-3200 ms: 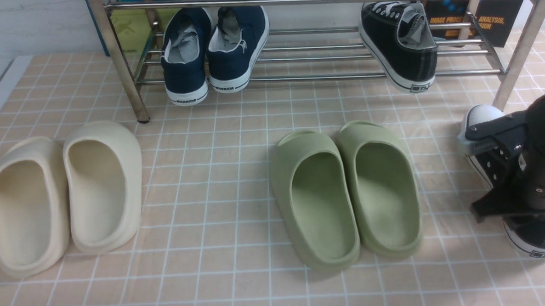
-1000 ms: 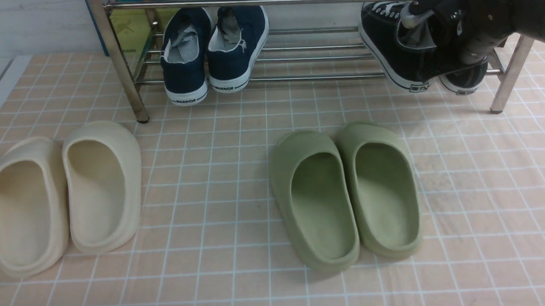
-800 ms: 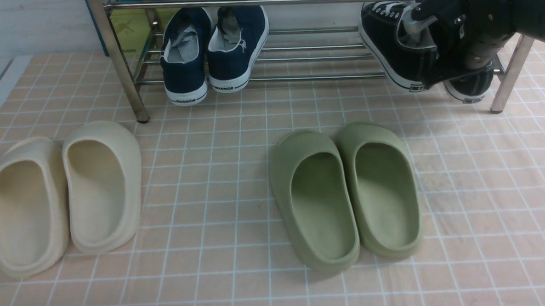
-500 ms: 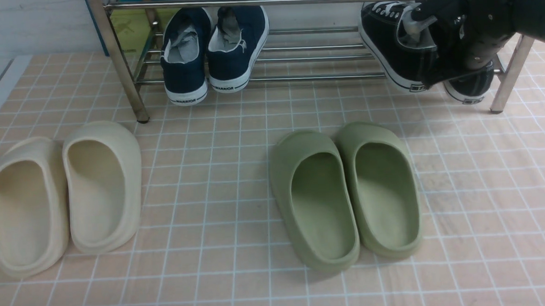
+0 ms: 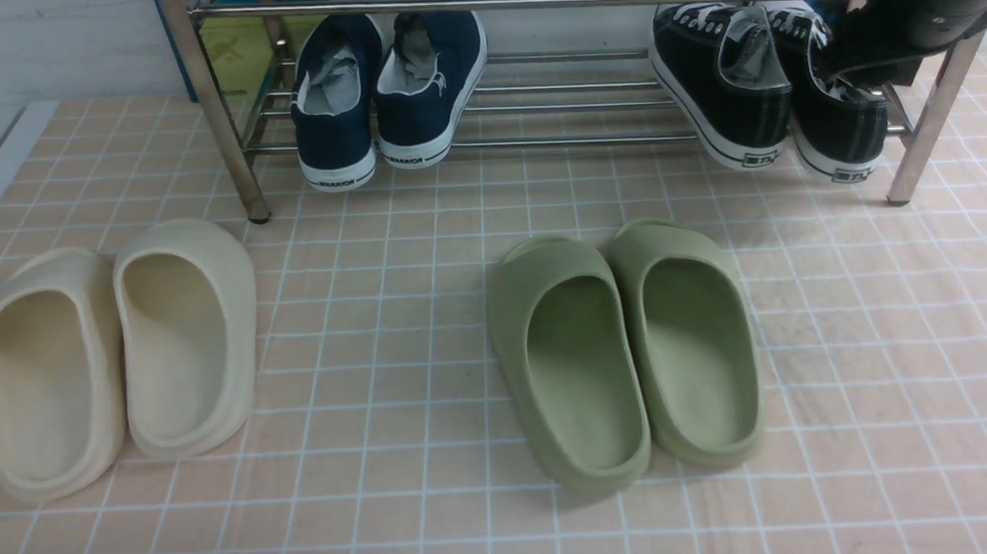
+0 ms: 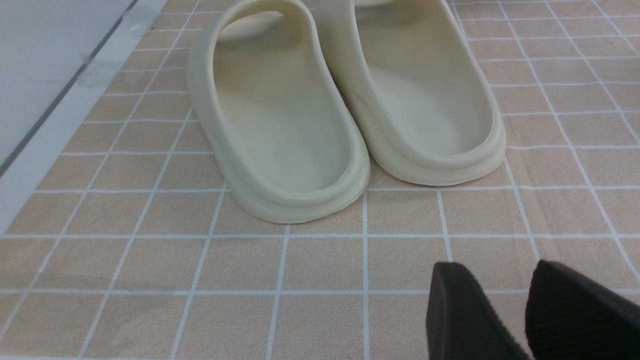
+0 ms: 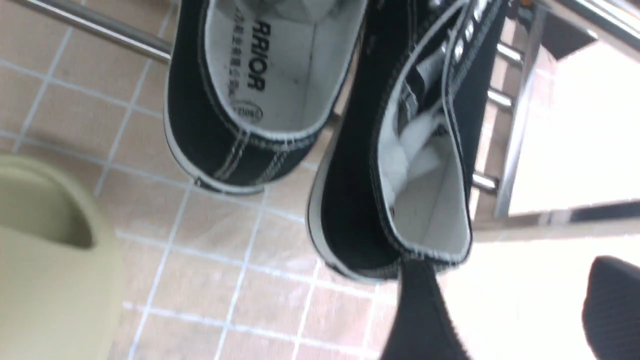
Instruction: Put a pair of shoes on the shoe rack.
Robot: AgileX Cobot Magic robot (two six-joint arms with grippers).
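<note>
Black fingers of the left gripper (image 6: 505,280) stand apart with nothing between them, low over the peach tiled floor (image 5: 378,315) at the near left edge of the workspace; this gripper is open and empty. Just beyond it lie the cream foam slides (image 5: 114,360), side by side, heels toward the robot. Further right, at mid-floor, lie the green foam slides (image 5: 630,354), also side by side and touching. Behind both pairs stands the shoe rack (image 5: 571,140), its chrome legs on the tiles. On the left part of its lower shelf sit the navy sneakers (image 5: 386,98), heels overhanging the front bar. At the right end of the same shelf rests the pair of black sneakers: the left sneaker (image 5: 722,84) and the right sneaker (image 5: 836,120) stand just beside each other, heels toward the robot and overhanging the front bar, near the right front leg (image 5: 928,116). The right gripper (image 7: 510,280) hangs above the heel of the right sneaker, fingers spread wide, nothing between them; whether one fingertip touches the heel rim cannot be told.
</note>
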